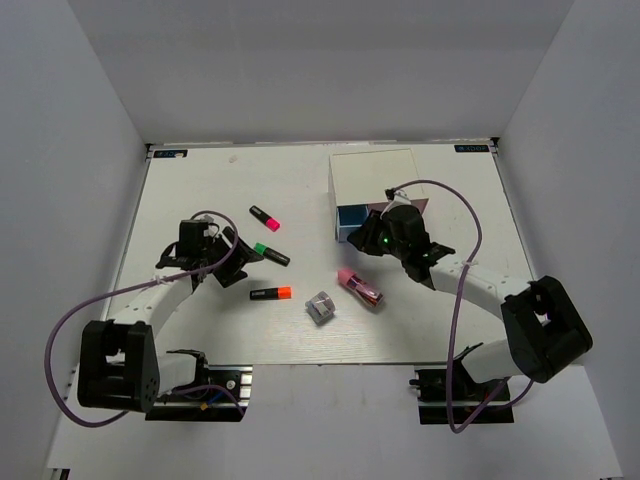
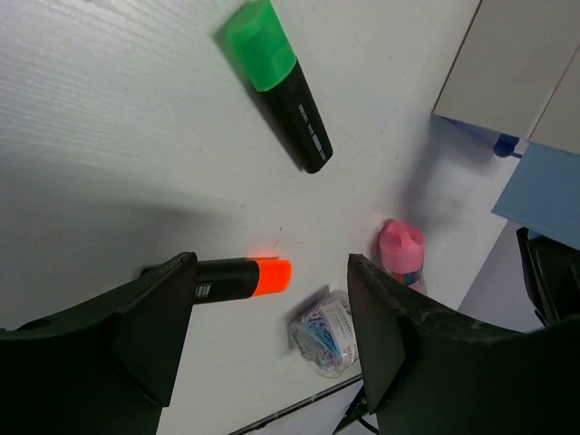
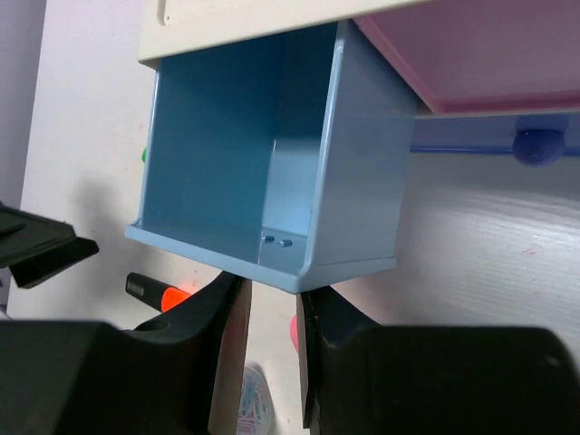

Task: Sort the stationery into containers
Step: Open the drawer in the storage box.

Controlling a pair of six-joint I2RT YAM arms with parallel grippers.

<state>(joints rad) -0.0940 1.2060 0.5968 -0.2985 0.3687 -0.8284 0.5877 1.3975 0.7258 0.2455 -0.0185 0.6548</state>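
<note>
Counting left of centre on the white table (image 1: 200, 190) gives three stubby black highlighters: a pink-capped highlighter (image 1: 266, 217), a green-capped highlighter (image 1: 271, 252) and an orange-capped highlighter (image 1: 271, 293). One clear, round tub of paper clips and one clear, pink-topped bottle lie mid-frame. The left gripper (image 2: 272, 267) hangs wide open and empty over the orange-capped one. At upper right, the white-topped box (image 1: 372, 172) has its smooth light-blue drawer (image 3: 236, 163) standing out. The right gripper (image 3: 272, 294) has its jaws narrow at the drawer's front; whether they pinch the hidden knob I cannot tell.

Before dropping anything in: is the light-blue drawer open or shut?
Open: light-blue drawer sticks out from the box, its bare inside showing.
</note>
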